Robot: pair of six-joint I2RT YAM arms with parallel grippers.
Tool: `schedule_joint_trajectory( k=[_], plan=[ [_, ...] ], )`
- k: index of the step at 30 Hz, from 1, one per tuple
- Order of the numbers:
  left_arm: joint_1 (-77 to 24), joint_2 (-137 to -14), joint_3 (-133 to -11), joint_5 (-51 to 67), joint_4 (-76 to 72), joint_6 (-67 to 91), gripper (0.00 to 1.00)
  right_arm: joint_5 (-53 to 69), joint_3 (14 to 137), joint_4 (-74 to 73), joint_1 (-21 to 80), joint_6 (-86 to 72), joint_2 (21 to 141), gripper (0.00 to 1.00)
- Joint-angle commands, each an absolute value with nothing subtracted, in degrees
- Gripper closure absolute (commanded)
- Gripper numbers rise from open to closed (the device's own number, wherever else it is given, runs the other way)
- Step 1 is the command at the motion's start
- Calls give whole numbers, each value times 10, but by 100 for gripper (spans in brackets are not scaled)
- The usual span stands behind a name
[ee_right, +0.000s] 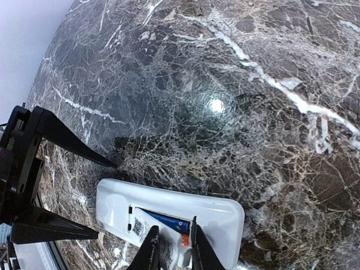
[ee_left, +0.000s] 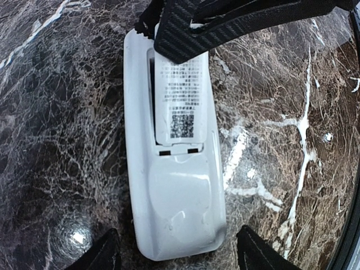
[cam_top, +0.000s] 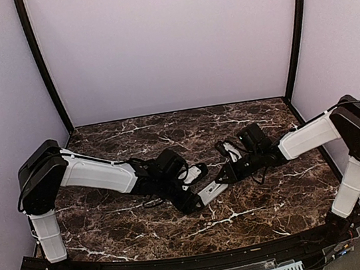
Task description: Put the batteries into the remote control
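Note:
The white remote control [ee_left: 180, 197] lies back-up on the marble table, also in the top view [cam_top: 211, 191] and the right wrist view [ee_right: 169, 205]. Its battery bay is partly open, with a blue battery [ee_right: 169, 221] showing inside. My right gripper [ee_right: 173, 247] is shut on the white labelled battery cover [ee_left: 180, 101], which lies over the bay at a slant. My left gripper [ee_left: 177, 232] is open, its fingers [ee_left: 256, 253] straddling the remote's rounded end with a small gap on each side.
The dark marble table [cam_top: 166, 130] is ringed by pale walls and black corner posts. The two arms meet at the table's middle, the left gripper [cam_top: 193, 203] and the right gripper [cam_top: 225, 177] close together. A black rail runs along the near edge.

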State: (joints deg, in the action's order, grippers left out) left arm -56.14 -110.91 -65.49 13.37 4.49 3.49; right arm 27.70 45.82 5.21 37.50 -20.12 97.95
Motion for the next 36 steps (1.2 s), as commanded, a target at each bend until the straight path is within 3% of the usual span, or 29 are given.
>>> schedule_joint_trajectory(
  k=[1, 13, 36],
  plan=[
    [-563, -1103, -639, 146, 63, 41, 30, 280, 447, 84, 382, -202, 993, 84],
    [-564, -1107, -637, 145, 63, 43, 30, 311, 428, 128, 384, -229, 1001, 94],
    [-564, -1113, -629, 147, 57, 47, 30, 368, 384, 247, 365, -312, 995, 100]
  ],
)
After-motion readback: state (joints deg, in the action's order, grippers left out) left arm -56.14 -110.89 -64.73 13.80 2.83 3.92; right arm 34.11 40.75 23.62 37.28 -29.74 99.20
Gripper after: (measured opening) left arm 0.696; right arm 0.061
